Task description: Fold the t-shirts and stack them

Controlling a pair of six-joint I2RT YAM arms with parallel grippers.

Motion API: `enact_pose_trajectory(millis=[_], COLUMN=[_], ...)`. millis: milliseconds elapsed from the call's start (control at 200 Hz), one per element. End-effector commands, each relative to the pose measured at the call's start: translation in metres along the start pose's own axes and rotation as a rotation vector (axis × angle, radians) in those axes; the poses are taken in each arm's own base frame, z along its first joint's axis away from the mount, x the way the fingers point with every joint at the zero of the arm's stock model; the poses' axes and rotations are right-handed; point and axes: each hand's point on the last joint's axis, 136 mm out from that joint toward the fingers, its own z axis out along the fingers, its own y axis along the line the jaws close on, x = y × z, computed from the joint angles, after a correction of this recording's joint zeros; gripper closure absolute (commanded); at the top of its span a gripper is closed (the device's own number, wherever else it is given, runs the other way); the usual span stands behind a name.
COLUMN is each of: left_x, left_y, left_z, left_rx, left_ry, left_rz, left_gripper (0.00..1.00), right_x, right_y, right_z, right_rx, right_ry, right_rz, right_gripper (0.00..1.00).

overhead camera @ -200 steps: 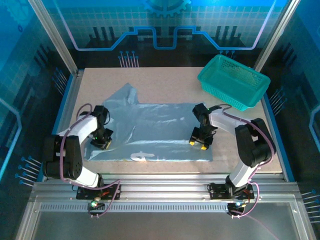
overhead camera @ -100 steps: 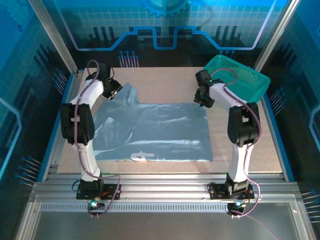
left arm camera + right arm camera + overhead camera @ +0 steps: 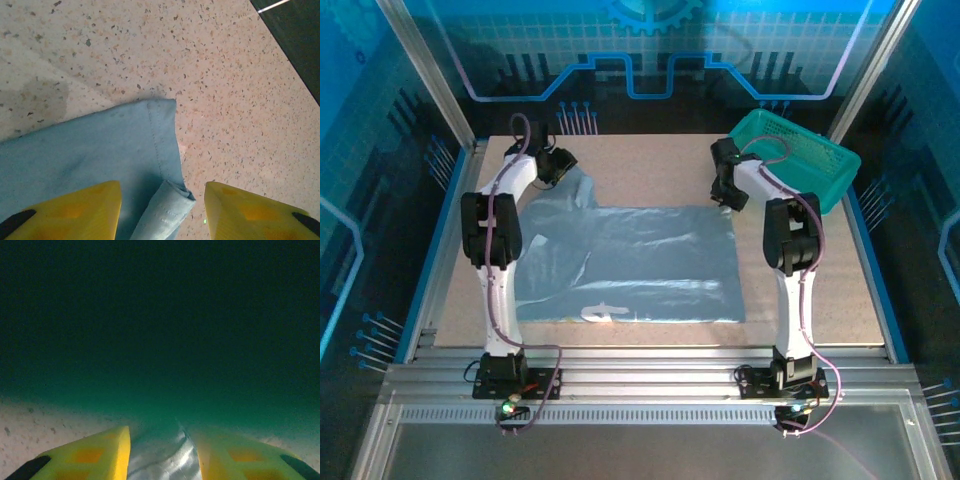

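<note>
One pale grey-blue t-shirt (image 3: pixel 640 260) lies spread flat on the table, with a bit of white lettering (image 3: pixel 603 312) showing at its near edge. My left gripper (image 3: pixel 563 166) is at the shirt's far left sleeve. In the left wrist view that gripper (image 3: pixel 162 212) is open, its yellow fingers (image 3: pixel 75 210) standing either side of a rolled sleeve hem (image 3: pixel 167 207) without pinching it. My right gripper (image 3: pixel 725 203) is at the shirt's far right corner. In the right wrist view it (image 3: pixel 162 455) is open, with shirt fabric (image 3: pixel 160 462) lying in the gap between the fingers.
The teal mesh basket (image 3: pixel 790 160) stands at the far right, close behind my right gripper, and its dark green wall (image 3: pixel 160 340) looms in the right wrist view. Speckled table (image 3: pixel 225 75) shows beyond the sleeve. The enclosure's metal frame posts rise at the far corners.
Both arms have swung from the shirt's near side out to its far edge. My left gripper has opened over the sleeve. My right gripper's fingers have drawn closer together.
</note>
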Motion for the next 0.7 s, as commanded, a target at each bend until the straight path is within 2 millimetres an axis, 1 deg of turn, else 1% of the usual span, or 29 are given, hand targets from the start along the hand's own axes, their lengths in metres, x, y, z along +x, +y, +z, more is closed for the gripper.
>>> enact_pose_trajectory(millis=[0, 35, 75, 90, 160, 210, 255, 360, 445, 505, 585, 645, 695], left_x=[-0.005, -0.005, -0.006, -0.006, -0.008, -0.010, -0.012, -0.013, -0.010, -0.008, -0.005, -0.002, -0.001], left_y=[0.005, 0.006, 0.003, 0.002, -0.005, -0.010, -0.015, -0.024, -0.026, -0.024, -0.019, -0.016, -0.015], left_z=[0.005, 0.004, 0.003, 0.002, -0.006, -0.013, -0.020, -0.032, -0.035, -0.037, -0.038, -0.039, -0.041], left_rx=[-0.016, -0.017, -0.009, -0.005, 0.017, 0.035, 0.052, 0.085, 0.089, 0.081, 0.063, 0.057, 0.055], left_ry=[0.009, 0.008, 0.007, 0.006, -0.001, -0.013, -0.026, -0.041, -0.027, -0.019, -0.009, 0.000, 0.002], left_rz=[0.001, -0.005, -0.005, -0.006, -0.012, -0.016, -0.013, -0.011, -0.004, 0.009, 0.020, 0.022, 0.024], left_gripper=[0.51, 0.51, 0.51, 0.51, 0.51, 0.51, 0.50, 0.50, 0.50, 0.50, 0.50, 0.50, 0.50], right_x=[0.026, 0.027, 0.019, 0.019, -0.001, -0.015, -0.028, -0.053, -0.071, -0.080, -0.087, -0.091, -0.090], right_y=[-0.014, -0.016, -0.017, -0.017, -0.008, -0.011, -0.018, -0.032, -0.044, -0.052, -0.061, -0.061, -0.053], right_z=[0.018, 0.016, 0.007, 0.005, -0.017, -0.029, -0.035, -0.037, -0.039, -0.038, -0.036, -0.038, -0.044], right_rx=[0.057, 0.062, 0.060, 0.055, -0.040, -0.049, -0.040, -0.031, -0.025, -0.024, -0.019, -0.029, -0.059], right_ry=[0.117, 0.112, 0.067, 0.053, -0.057, -0.101, -0.112, -0.133, -0.151, -0.150, -0.137, -0.139, -0.147], right_rz=[0.015, 0.017, 0.022, 0.017, 0.004, -0.001, 0.001, 0.006, 0.030, 0.053, 0.066, 0.051, 0.021], right_gripper=[0.60, 0.61, 0.61, 0.61, 0.57, 0.56, 0.56, 0.56, 0.56, 0.56, 0.56, 0.56, 0.56])
